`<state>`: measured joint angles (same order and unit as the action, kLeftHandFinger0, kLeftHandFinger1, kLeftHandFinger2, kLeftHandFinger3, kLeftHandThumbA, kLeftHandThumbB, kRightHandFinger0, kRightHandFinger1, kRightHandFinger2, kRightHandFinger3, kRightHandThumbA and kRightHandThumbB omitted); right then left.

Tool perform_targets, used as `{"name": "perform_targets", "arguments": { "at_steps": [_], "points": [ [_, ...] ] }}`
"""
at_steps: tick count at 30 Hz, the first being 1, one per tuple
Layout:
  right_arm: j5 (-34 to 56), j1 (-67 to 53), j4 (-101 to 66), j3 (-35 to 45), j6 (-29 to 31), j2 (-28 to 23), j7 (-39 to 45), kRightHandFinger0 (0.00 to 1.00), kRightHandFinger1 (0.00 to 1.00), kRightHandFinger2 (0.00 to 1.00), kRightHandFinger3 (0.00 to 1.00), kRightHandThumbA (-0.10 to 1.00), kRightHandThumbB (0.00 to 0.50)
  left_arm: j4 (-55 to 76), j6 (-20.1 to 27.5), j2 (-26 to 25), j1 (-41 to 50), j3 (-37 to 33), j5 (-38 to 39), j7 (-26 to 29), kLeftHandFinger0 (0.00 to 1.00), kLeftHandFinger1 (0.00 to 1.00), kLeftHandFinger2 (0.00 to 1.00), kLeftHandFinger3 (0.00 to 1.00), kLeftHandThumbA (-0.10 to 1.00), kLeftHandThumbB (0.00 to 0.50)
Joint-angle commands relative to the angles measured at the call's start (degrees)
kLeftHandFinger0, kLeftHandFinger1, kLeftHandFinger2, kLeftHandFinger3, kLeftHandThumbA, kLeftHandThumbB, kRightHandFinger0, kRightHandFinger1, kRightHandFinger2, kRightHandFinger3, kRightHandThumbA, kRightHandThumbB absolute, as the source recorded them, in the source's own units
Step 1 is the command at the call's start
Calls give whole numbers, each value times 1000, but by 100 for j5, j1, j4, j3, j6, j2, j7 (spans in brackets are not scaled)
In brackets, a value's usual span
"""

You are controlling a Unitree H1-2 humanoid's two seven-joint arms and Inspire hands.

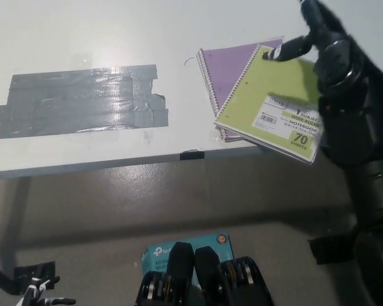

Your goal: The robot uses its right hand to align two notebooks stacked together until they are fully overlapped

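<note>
A green spiral notebook [271, 102] lies turned at an angle on top of a purple notebook [226, 67], near the white table's right front edge; its lower corner hangs past the edge. My black right hand [319, 38] is over the green notebook's far right part, fingers apart, one fingertip [271, 55] pointing at its top corner. The black forearm hides the notebook's right side. Of my white left hand [35, 296], only a sliver shows at the bottom left, below the table.
A wide patch of grey tape [83, 100] covers the table's [115, 38] left half. A small black tape piece [192, 155] marks the front edge. On the floor lie a teal box [182, 248] and black tape marks.
</note>
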<state>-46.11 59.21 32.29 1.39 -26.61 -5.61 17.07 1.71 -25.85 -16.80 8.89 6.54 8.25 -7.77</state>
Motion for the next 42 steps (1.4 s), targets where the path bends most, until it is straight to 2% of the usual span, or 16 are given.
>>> {"name": "perform_targets", "arguments": {
  "at_steps": [1, 4, 5, 7, 10, 11, 12, 15, 17, 19, 22, 24, 27, 31, 38, 42],
  "points": [
    [164, 14, 172, 382, -31, 150, -227, 1000, 1000, 1000, 1000, 1000, 306, 72, 61, 11, 51, 24, 58, -76, 443, 460, 519, 897, 1000, 479],
    [237, -11, 288, 488, -31, 203, -415, 1000, 1000, 1000, 1000, 1000, 287, 120, 23, -4, 23, 7, 24, -68, 409, 454, 519, 915, 1000, 468],
    [232, -22, 350, 512, -31, 206, -446, 1000, 1000, 1000, 1000, 1000, 280, 135, 16, -3, 19, 10, 23, -64, 398, 452, 515, 916, 1000, 493],
    [276, -105, 470, 534, -31, 144, -493, 1000, 1000, 1000, 1000, 1000, 272, 119, 5, 24, -15, -25, -9, -49, 358, 451, 515, 919, 1000, 491],
    [279, -211, 453, 553, -31, 79, -482, 1000, 1000, 1000, 1000, 1000, 276, 143, -51, 63, -41, -98, -53, -33, 408, 459, 516, 890, 1000, 470],
    [124, -275, 522, 474, -31, 87, -447, 1000, 1000, 1000, 1000, 1000, 308, 163, -43, 93, -58, -147, -82, -26, 446, 478, 529, 896, 1000, 456],
    [122, -316, 539, 469, -31, 134, -492, 1000, 1000, 1000, 1000, 1000, 305, 152, -18, 99, -65, -169, -108, -12, 473, 494, 554, 895, 1000, 477],
    [-52, -444, 517, 348, -31, 214, -422, 1000, 1000, 1000, 1000, 1000, 319, 164, -3, 106, -79, -233, -160, 0, 471, 480, 581, 926, 1000, 472],
    [-37, -489, 507, 259, -31, 250, -436, 1000, 1000, 1000, 1000, 1000, 295, 118, -7, 132, -131, -237, -142, -1, 447, 447, 532, 894, 1000, 486],
    [-233, -570, 398, 129, -31, 330, -315, 1000, 1000, 1000, 1000, 1000, 269, 116, -16, 132, -125, -271, -156, -16, 448, 460, 535, 898, 1000, 461],
    [-333, -612, 358, 75, -31, 353, -282, 1000, 1000, 1000, 1000, 1000, 270, 112, -5, 119, -141, -333, -178, -49, 462, 475, 532, 892, 1000, 465],
    [-352, -721, 289, -226, -31, 319, -277, 1000, 1000, 1000, 1000, 1000, 265, 83, 21, 52, -149, -418, -238, -106, 512, 478, 532, 895, 1000, 491],
    [-164, -889, 179, -546, -31, 164, -328, 1000, 1000, 1000, 1000, 1000, 271, 75, 119, 41, -159, -447, -253, -103, 423, 442, 524, 880, 1000, 495],
    [-87, -1067, 162, -952, -23, -73, -465, 1000, 1000, 1000, 1000, 1000, 246, 121, 120, -13, -170, -543, -287, -159, 439, 445, 539, 884, 1000, 500],
    [55, -1303, 385, -1125, -31, -400, -543, 1000, 1000, 1000, 1000, 1000, 306, 188, 162, -86, -167, -668, -313, -224, 483, 454, 534, 899, 1000, 500],
    [79, -1341, 442, -1125, -31, -357, -517, 1000, 1000, 1000, 1000, 1000, 290, 217, 118, -104, -172, -673, -299, -271, 506, 479, 561, 898, 1000, 500]
  ]
}}
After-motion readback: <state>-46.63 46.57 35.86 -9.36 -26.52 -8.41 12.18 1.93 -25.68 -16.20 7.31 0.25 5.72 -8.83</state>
